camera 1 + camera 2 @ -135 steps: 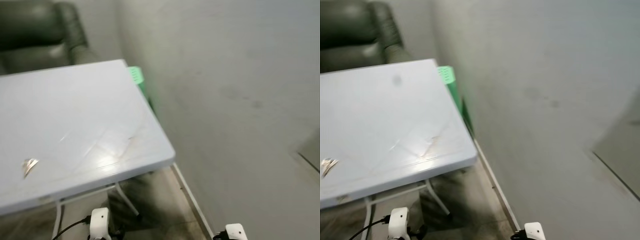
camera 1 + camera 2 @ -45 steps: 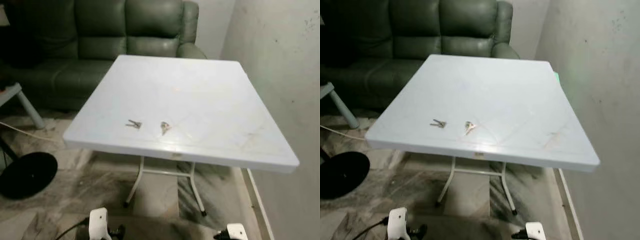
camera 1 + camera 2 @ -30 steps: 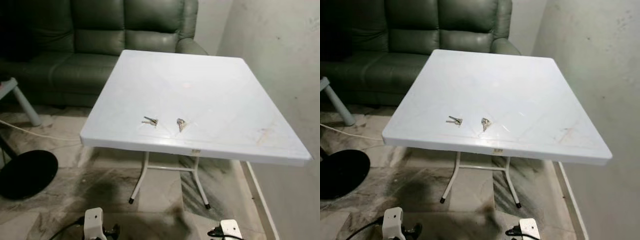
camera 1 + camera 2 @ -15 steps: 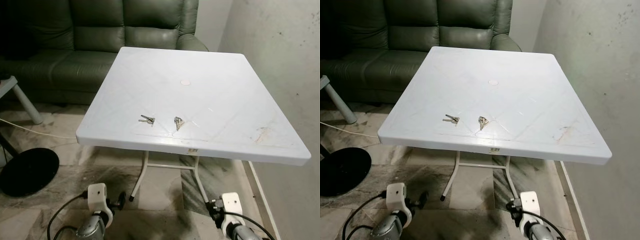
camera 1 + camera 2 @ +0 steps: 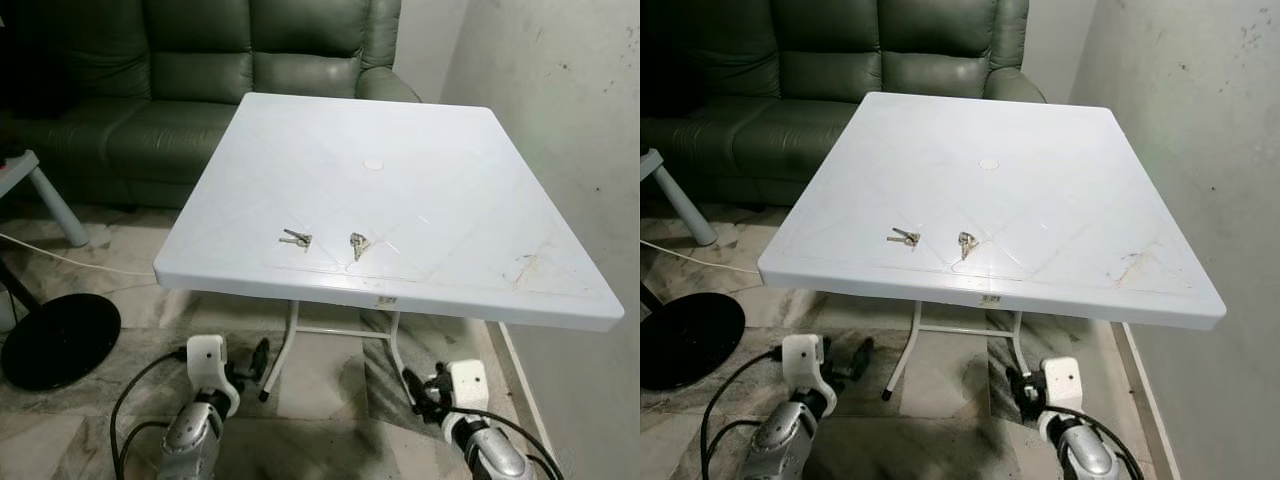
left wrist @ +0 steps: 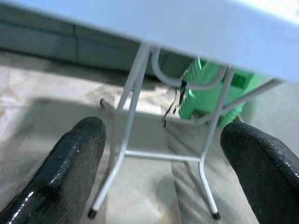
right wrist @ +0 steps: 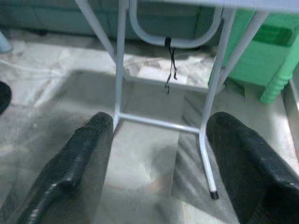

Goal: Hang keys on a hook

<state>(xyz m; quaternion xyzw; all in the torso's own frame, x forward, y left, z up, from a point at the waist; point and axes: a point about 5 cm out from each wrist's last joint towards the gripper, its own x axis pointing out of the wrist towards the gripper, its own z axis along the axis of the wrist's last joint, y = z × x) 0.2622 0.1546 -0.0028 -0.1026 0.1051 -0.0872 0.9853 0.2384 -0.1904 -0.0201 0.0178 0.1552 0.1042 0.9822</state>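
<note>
Keys (image 5: 353, 243) lie near the table (image 5: 480, 200) front edge — left claw (image 6: 159, 154) and right claw (image 7: 161, 149) spread, below it.

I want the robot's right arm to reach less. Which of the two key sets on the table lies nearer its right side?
The key set beside the table's middle front edge; the other set lies to its left.
</note>
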